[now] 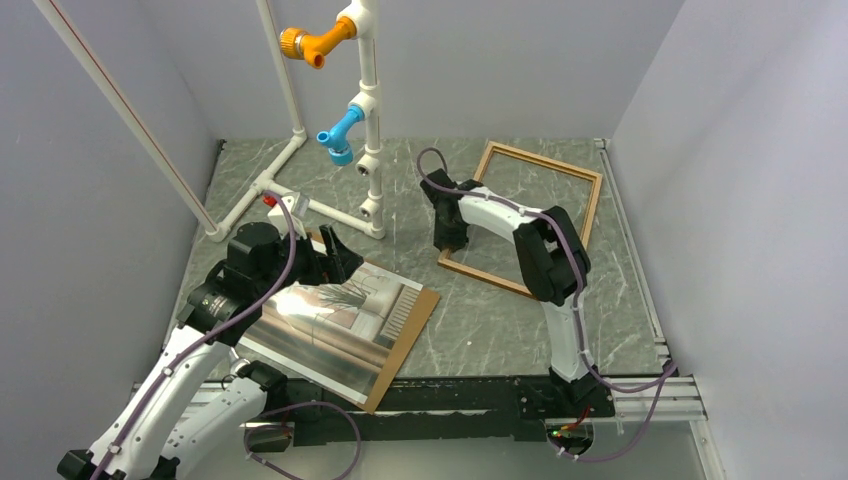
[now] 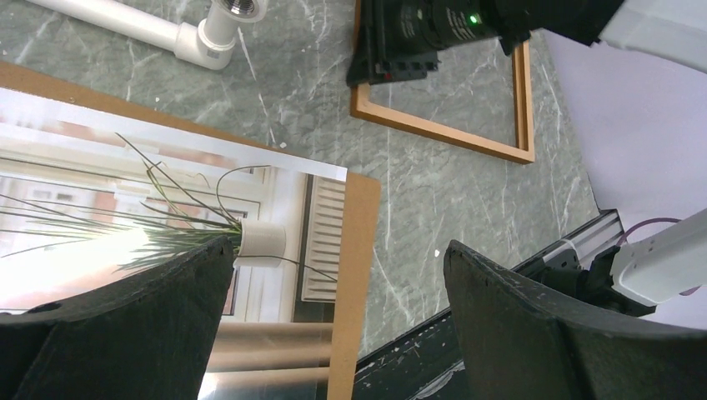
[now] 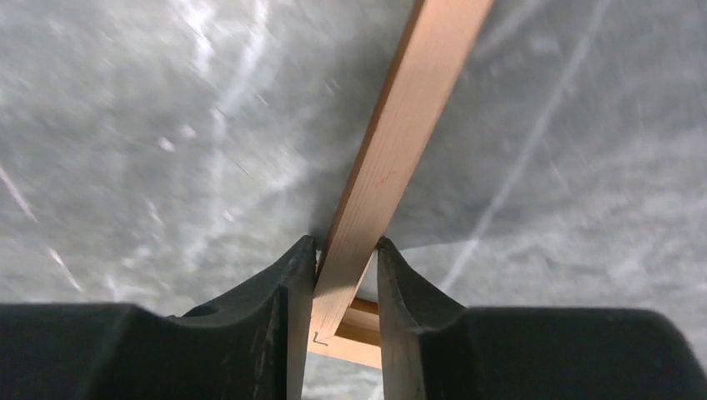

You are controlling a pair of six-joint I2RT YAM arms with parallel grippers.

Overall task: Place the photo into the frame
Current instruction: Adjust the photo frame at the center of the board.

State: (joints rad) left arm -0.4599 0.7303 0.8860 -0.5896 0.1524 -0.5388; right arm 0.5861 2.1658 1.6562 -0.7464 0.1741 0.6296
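Where right gripper point(image 3: 344, 254) meets frame point(image 1: 545, 160): fingers clamped either side of left rail, by near-left corner. Frame: far right of table point(image 1: 480, 320). Left gripper point(image 2: 338, 246): jaws spread wide, holding nothing, above photo point(image 1: 330, 320). Photo: face up on brown backing sheet point(image 1: 415, 315), near left, well apart from frame.

We note the photo point(image 1: 335, 320), a glossy print of a spiky potted plant, lying face up on a brown board point(image 2: 354, 275), near left. The frame point(image 1: 545, 160), thin light wood, lies far right.
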